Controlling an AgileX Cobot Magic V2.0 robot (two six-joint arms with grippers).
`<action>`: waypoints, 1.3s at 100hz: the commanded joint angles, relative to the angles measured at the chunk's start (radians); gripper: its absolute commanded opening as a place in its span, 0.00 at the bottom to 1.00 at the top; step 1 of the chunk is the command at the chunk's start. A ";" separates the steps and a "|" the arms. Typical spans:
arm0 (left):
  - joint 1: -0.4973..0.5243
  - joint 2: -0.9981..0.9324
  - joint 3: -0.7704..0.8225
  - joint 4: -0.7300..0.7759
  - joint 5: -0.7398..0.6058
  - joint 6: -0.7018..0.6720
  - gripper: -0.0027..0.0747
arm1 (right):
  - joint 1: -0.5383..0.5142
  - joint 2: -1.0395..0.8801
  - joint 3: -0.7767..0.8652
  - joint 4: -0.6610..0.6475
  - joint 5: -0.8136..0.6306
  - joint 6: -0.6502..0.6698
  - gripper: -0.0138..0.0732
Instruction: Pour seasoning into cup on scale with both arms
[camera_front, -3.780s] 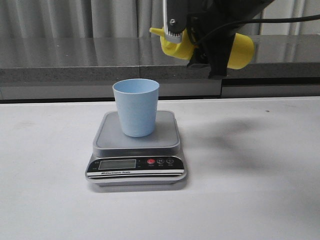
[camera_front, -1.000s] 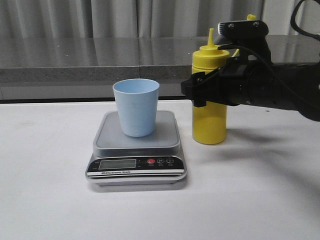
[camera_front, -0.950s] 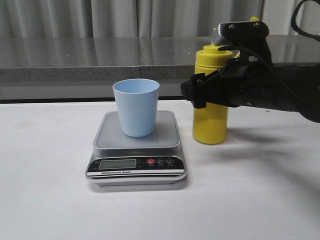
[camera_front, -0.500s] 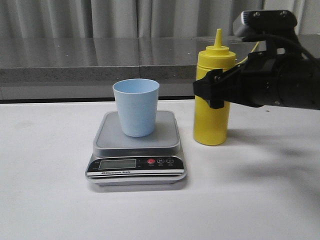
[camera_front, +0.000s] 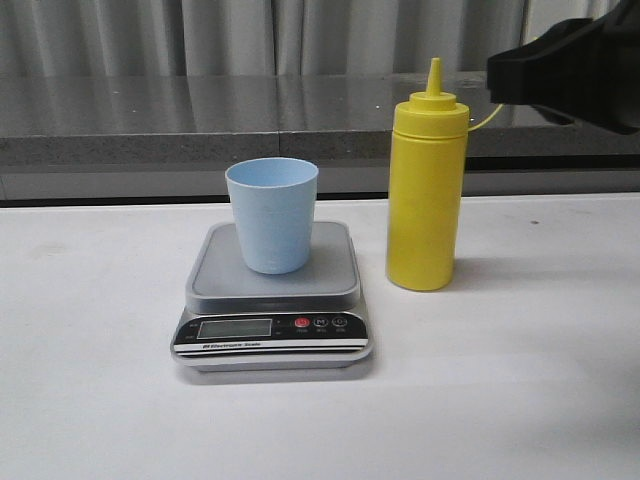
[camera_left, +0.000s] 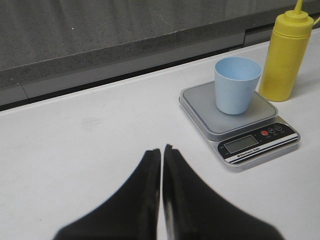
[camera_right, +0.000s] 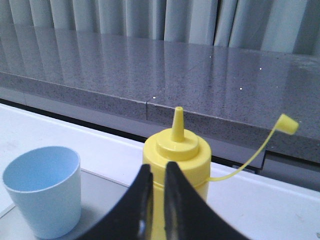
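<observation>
We record the right hand (camera_right: 156, 180) with its two fingers drawn together, only a thin slit between them and nothing held; it is raised clear of the bench, and in the front view only a dark part of the right arm (camera_front: 575, 75) shows at the upper right, apart from the bottle. The left hand (camera_left: 162, 155) is likewise closed and empty, fingers nearly touching, held above bare bench (camera_front: 520, 400) well apart from the scale. The seasoning bottle (camera_front: 427, 190) stands upright on the bench just beside the scale's right edge, free of both hands; its cone nozzle (camera_right: 177, 120) is uncovered, and the cap (camera_right: 286, 123) hangs off to the side on its thin strap. The scale (camera_front: 273, 300) sits flat on the bench with its black panel and red button (camera_front: 301, 323) facing the front camera; we cannot read the display. The pale blue cup (camera_front: 272, 213) stands upright on the scale's platform, toward the back; its contents cannot be made out.
</observation>
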 joint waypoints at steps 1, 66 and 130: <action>0.005 0.011 -0.026 -0.007 -0.081 -0.010 0.05 | -0.002 -0.093 0.005 0.002 -0.030 -0.001 0.09; 0.005 0.011 -0.026 -0.007 -0.081 -0.010 0.05 | -0.002 -0.520 0.044 0.002 0.198 -0.001 0.09; 0.005 0.011 -0.026 -0.012 -0.081 -0.010 0.05 | -0.006 -0.755 0.317 0.197 0.064 -0.091 0.09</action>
